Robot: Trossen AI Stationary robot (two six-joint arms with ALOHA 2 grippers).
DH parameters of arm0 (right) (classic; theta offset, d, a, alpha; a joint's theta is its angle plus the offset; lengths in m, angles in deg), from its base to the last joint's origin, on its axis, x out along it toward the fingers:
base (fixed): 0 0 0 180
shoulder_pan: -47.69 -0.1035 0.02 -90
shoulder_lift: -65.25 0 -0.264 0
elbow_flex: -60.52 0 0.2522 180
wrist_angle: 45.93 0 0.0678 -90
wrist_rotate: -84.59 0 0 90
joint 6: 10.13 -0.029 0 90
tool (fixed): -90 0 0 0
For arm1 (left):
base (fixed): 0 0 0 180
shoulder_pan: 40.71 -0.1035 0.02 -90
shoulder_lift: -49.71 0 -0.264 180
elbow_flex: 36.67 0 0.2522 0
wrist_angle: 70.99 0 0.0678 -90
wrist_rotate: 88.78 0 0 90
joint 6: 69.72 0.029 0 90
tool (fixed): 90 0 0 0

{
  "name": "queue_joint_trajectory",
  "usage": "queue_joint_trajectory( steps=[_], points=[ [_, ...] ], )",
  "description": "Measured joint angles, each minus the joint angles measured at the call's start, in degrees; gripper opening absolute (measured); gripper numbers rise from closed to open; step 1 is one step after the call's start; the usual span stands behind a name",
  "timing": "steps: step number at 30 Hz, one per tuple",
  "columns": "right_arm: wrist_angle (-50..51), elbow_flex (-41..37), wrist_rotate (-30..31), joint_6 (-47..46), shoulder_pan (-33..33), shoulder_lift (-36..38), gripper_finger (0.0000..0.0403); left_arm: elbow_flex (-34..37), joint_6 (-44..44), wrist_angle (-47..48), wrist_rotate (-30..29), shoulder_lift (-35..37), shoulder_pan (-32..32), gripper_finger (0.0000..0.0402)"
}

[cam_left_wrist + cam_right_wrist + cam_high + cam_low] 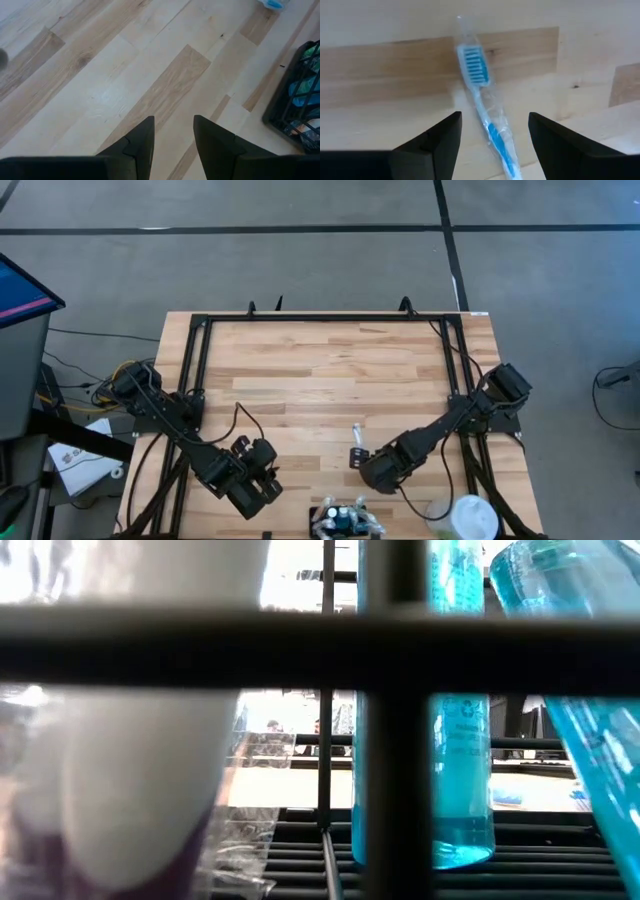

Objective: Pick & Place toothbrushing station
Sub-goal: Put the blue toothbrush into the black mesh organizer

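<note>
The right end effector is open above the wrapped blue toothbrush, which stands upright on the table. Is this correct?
Not quite. The right end effector is open above the wrapped blue toothbrush, but the toothbrush lies flat on the wooden table, as the right wrist view shows.

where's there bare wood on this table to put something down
The widest bare patch is the wooden tabletop between the two arms, running to the far black frame rail. The near edge is crowded: the black wire basket, the white round cup, and the wrapped blue toothbrush between the open right pincer fingers.
</note>
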Motion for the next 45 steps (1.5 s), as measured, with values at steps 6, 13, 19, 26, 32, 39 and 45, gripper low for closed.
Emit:
queue_joint_trajectory(
  steps=[6,13,19,26,32,39,45],
  points=[
    [-0.17,0.00,-1.56,-0.29,0.98,0.00,0.0222,0.00,0.13,0.06,0.00,0.00,0.00,0.0131],
    [-0.91,0.02,-4.24,-1.04,2.07,-0.40,0.0221,0.00,0.20,0.10,0.00,0.00,0.00,0.0131],
    [-1.60,0.26,-4.32,-1.43,2.73,-3.85,0.0221,0.00,0.21,0.06,0.00,0.00,0.00,0.0131],
    [-1.82,0.12,-3.11,-3.21,2.90,-3.55,0.0213,0.00,0.17,-0.03,1.27,0.00,0.02,0.0131],
    [-1.66,0.04,-3.17,-3.47,2.95,-3.52,0.0163,0.00,0.17,-0.05,1.33,0.00,0.02,0.0131],
    [-1.84,-0.02,-2.77,-11.57,3.00,-3.65,0.0075,0.00,0.08,-0.07,1.33,0.01,0.01,0.0131],
    [-1.74,0.16,-0.94,-18.78,3.12,-3.74,0.0009,0.00,0.01,-0.09,1.31,0.00,0.01,0.0131]
  ],
)
